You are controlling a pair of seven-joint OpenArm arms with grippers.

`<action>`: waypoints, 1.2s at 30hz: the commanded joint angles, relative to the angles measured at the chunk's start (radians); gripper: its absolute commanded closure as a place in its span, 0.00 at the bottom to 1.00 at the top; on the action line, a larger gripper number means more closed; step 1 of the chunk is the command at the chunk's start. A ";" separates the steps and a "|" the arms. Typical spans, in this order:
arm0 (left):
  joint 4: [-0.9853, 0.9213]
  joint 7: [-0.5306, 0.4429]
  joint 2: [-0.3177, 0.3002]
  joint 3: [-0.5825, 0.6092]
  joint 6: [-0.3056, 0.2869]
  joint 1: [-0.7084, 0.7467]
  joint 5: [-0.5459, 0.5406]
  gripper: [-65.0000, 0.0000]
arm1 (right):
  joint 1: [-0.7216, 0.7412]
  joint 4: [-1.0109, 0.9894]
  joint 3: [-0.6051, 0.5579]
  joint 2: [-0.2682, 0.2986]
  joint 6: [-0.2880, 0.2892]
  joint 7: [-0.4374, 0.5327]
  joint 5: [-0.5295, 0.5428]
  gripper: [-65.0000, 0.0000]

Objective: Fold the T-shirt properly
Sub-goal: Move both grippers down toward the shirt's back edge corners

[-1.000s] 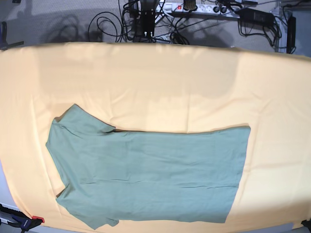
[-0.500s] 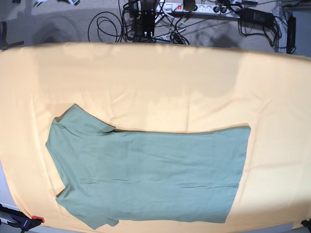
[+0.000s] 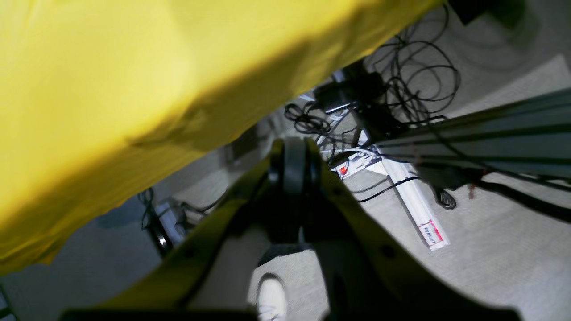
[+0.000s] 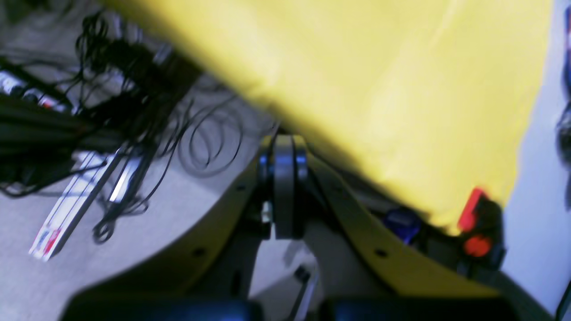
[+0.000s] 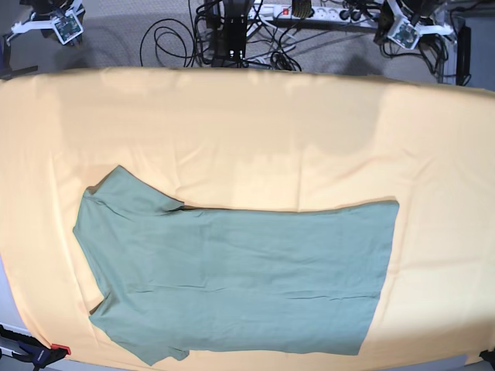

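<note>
- T-shirt point(image 5: 232, 274) lies flat on the yellow-orange cloth point(image 5: 255, 131), near edge of table, collar/sleeve end toward base view's left, hem toward its right. Looks laid lengthwise, one sleeve showing top-left, another at bottom-left.
- No shift in shirt vs a sec ago: same outline, same creases.
- Change: both arms are coming into base view at the far edge. Nothing up there 1 s ago; now right gripper point(image 5: 62, 23) shows at top-left corner, left gripper point(image 5: 406, 29) at top-right.
- Both well apart from shirt, beyond the cloth's far edge, over the floor cables point(image 5: 232, 35).
- Left wrist cam: left gripper point(image 3: 292, 167) jaws pressed together, holding nothing; cloth edge above, power strip point(image 3: 410, 200) on floor below.
- Right wrist cam: right gripper point(image 4: 283, 171) jaws also closed, empty; view is blurred. Red clamp point(image 4: 477, 227) at cloth corner.
- Judgement: fold not begun; arms prob. just starting their approach. Jaws need to open before any pinch on fabric.
- Risk: thin fabric may drag the undercloth w/ it if pinch goes too deep.
</note>
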 commanded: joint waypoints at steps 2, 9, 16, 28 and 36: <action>0.015 -0.021 -0.004 -0.039 -0.020 -0.013 -0.018 1.00 | -0.013 0.012 0.031 0.005 -0.004 0.026 0.003 1.00; 0.015 -0.021 -0.033 -0.102 -0.048 -0.164 -0.075 1.00 | 0.237 0.012 0.043 0.045 0.091 0.036 0.092 1.00; 0.015 -0.044 -0.128 -0.102 -0.093 -0.348 -0.039 1.00 | 0.464 0.012 0.042 0.063 0.205 0.036 0.176 1.00; -0.500 -0.309 -0.451 0.185 -0.257 -0.789 0.109 1.00 | 0.741 -0.262 -0.020 0.137 0.389 0.118 0.177 1.00; -0.642 -0.339 -0.467 0.427 -0.279 -1.152 0.188 0.62 | 0.857 -0.372 -0.224 0.137 0.318 0.114 0.026 0.82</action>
